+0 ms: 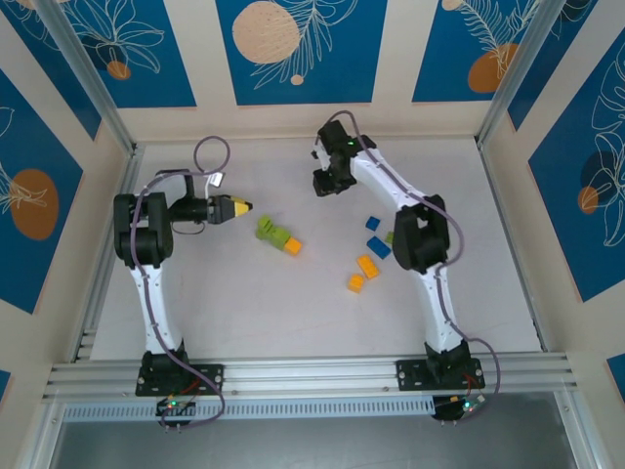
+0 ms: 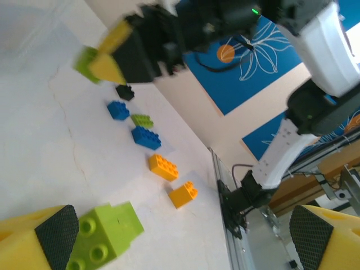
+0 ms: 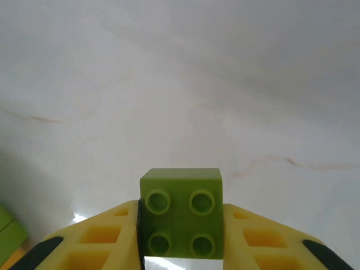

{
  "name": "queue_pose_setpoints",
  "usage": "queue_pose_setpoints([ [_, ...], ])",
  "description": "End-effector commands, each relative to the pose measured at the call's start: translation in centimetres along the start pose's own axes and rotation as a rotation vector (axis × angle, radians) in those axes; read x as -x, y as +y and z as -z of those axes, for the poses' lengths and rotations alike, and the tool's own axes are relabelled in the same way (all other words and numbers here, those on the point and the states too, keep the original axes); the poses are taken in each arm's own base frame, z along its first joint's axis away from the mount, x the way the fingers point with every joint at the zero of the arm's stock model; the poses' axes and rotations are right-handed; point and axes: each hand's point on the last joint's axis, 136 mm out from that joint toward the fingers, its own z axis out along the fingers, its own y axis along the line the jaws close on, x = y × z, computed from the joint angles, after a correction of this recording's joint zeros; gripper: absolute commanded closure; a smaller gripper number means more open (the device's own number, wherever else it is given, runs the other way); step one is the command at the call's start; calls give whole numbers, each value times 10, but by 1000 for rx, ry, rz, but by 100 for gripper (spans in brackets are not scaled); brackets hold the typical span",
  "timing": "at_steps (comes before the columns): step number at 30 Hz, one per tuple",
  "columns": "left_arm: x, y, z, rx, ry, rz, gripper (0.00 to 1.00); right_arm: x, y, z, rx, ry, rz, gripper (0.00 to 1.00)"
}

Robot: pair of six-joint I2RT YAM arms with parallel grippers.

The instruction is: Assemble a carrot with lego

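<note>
My right gripper [image 3: 181,230] is shut on a lime green two-by-two lego brick [image 3: 181,211], studs facing the camera, held above the white table. It hovers at the far middle of the table [image 1: 330,184]. The left wrist view also catches that gripper [image 2: 121,53] with the green brick [image 2: 85,63]. My left gripper [image 1: 239,207] points right and stands open, its pads [image 2: 53,236] wide apart. A lime green and orange stack [image 1: 278,237] lies on the table just ahead of it, and its green end [image 2: 107,230] sits beside the left pad, ungripped.
Loose bricks lie right of centre: a black one [image 2: 125,91], two blue [image 1: 373,223] [image 1: 379,248], a green one [image 2: 142,120] and two orange [image 1: 368,266] [image 1: 355,283]. The right arm's elbow [image 1: 422,234] hangs over them. Metal rails [image 1: 293,373] edge the table.
</note>
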Motion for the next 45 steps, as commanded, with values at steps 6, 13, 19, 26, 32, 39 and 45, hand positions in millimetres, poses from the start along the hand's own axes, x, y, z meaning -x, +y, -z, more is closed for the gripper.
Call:
queue_pose_setpoints([
  [6,63,-8,11,-9,-142,90,1,-107,-4,86,-51,-28,-122,66],
  [13,98,1,11,-6,-66,40,1,-200,-28,92,-130,62,-251,65],
  [19,116,41,-11,450,260,-109,1,-211,-69,65,-163,110,-355,65],
  [26,192,-3,-11,657,59,-332,1,-210,-99,49,-185,116,-434,65],
  [32,171,-65,25,991,-275,-641,1,-218,-145,31,-221,121,-535,65],
  [39,105,-94,26,907,-285,-562,1,-214,-173,24,-247,102,-591,65],
  [45,64,-89,29,877,-328,-492,0,-214,-185,12,-273,119,-606,65],
])
